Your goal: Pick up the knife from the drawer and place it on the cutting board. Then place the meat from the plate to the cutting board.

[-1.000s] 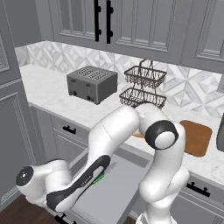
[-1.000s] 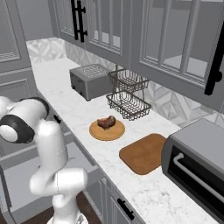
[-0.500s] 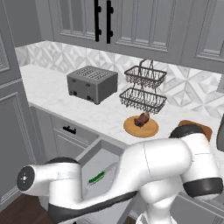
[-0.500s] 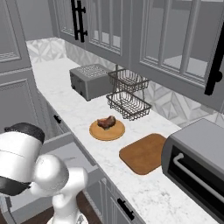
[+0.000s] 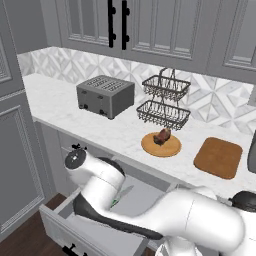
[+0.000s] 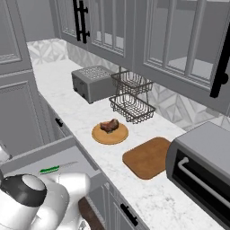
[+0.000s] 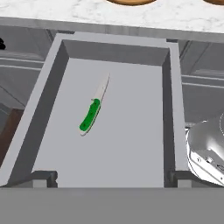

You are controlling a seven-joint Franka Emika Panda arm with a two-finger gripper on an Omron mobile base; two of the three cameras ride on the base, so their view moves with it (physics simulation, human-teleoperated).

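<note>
Jaws wide open, holding nothing, high over drawer (image 7: 52, 78). Knife (image 7: 92, 112) lies below, left of middle. Long way slanted: green handle near, blade far.

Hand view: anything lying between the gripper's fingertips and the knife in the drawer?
No. In the hand view only bare grey drawer floor lies between the open gripper and the knife.

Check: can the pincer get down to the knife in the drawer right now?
Probably yes. The drawer is open, the knife lies alone on its floor, and the open pincer hangs above it.
</note>
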